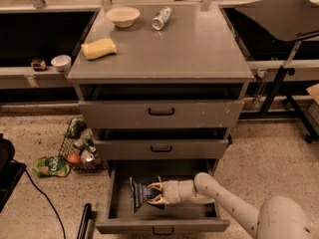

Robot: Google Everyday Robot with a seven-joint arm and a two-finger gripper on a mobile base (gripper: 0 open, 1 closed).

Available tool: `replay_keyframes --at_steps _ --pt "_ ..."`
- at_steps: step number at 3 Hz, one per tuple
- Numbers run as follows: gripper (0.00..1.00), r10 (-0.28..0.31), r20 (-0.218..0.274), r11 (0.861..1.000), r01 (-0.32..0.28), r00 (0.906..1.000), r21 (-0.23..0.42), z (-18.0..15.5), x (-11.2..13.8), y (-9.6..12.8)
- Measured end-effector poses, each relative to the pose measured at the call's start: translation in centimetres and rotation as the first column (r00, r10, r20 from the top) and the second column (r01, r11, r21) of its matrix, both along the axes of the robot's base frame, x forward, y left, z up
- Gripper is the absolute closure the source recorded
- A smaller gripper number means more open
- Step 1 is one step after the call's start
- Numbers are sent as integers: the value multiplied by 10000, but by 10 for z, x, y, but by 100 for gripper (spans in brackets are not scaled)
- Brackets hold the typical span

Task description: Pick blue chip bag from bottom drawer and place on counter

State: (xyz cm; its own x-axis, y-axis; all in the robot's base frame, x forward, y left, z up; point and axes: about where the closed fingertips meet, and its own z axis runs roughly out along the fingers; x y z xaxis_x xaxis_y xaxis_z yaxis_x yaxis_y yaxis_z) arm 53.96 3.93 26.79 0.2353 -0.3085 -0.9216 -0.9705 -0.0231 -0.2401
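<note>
The bottom drawer point(164, 226) is pulled open at the foot of the grey cabinet. The blue chip bag point(141, 194) lies inside it, left of centre, with its right edge raised. My gripper point(155, 193) reaches into the drawer from the right, and its pale fingers point(156, 185) are closed over the bag's right edge. The counter point(189, 49) is the cabinet's flat grey top, well above the gripper.
On the counter stand a white bowl point(122, 16), a silver can point(161, 18) lying on its side and a yellow sponge point(98, 48). The two upper drawers point(161, 114) are slightly open. A wire basket of items point(79, 151) and a green bag point(51, 166) lie on the floor to the left.
</note>
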Motion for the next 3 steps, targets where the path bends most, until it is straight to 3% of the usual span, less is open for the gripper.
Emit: replay_keyframes --at_steps 1,2,3 --pt "100 -2 9 10000 2 10000 0 0 1 0" --pt "100 -19 977 9984 -36 9952 556 41 -6 -20" --pt "100 -210 3026 9940 -125 9529 1084 125 -24 -53"
